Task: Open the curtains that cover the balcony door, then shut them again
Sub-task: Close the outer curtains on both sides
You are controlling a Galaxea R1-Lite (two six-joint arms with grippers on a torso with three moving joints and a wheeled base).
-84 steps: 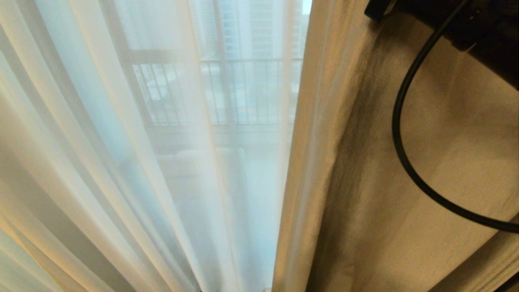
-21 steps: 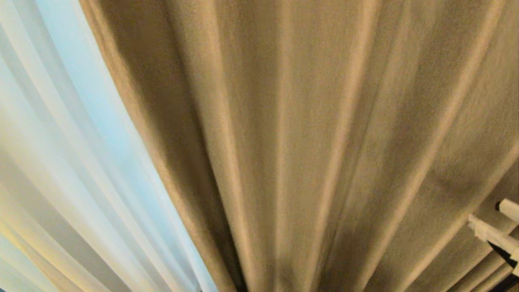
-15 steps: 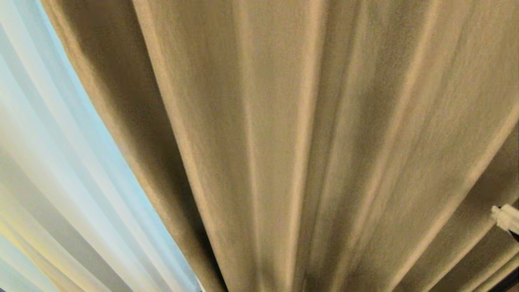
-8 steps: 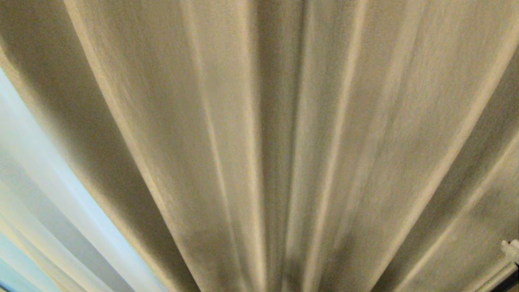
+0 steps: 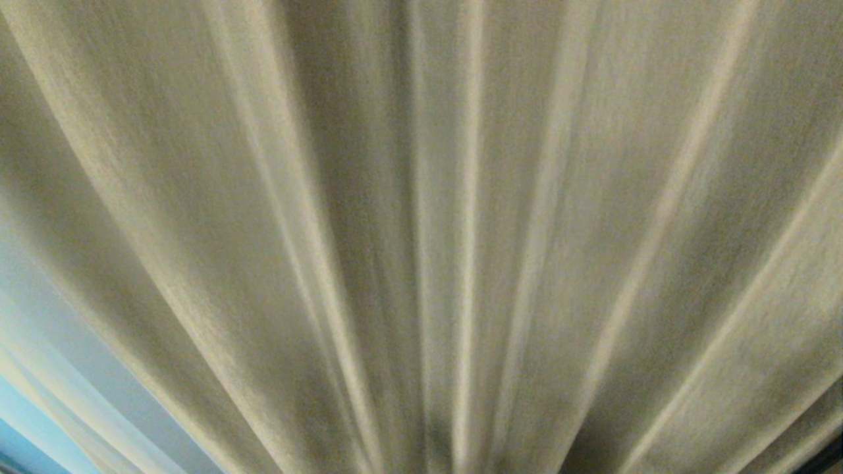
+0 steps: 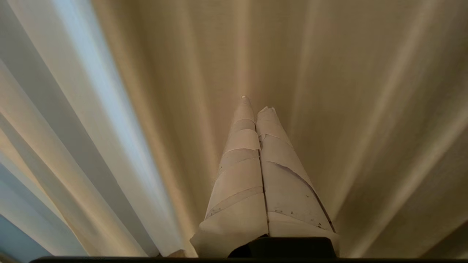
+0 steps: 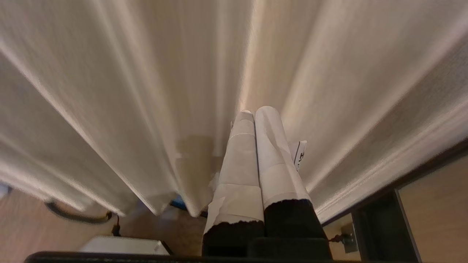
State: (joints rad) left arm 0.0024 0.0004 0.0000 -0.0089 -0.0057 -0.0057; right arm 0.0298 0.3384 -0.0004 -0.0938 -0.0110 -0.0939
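Both our claws are pressed together on nothing. Our left gripper (image 6: 256,104) points its taped fingers (image 6: 241,164) at the curtains (image 6: 329,91), tips near the fabric, though we cannot tell whether they touch it. Our right gripper (image 7: 256,109) likewise faces the pleats, its wrapped fingers (image 7: 272,157) touching each other along their length, with a small printed tag (image 7: 299,153) sticking out beside them.

From our head, the curtains (image 5: 461,230) fill nearly the whole view in long beige pleats that fan outward from the bottom centre. A paler, sheer layer (image 5: 39,408) shows at the lower left corner, bright with daylight. Neither arm appears in that view.

Under the hem, our right wrist camera sees wooden floor (image 7: 22,212), a dark cable (image 7: 73,217), a white box (image 7: 120,244) and a dark frame (image 7: 376,219). We cannot make out the balcony door behind the cloth.
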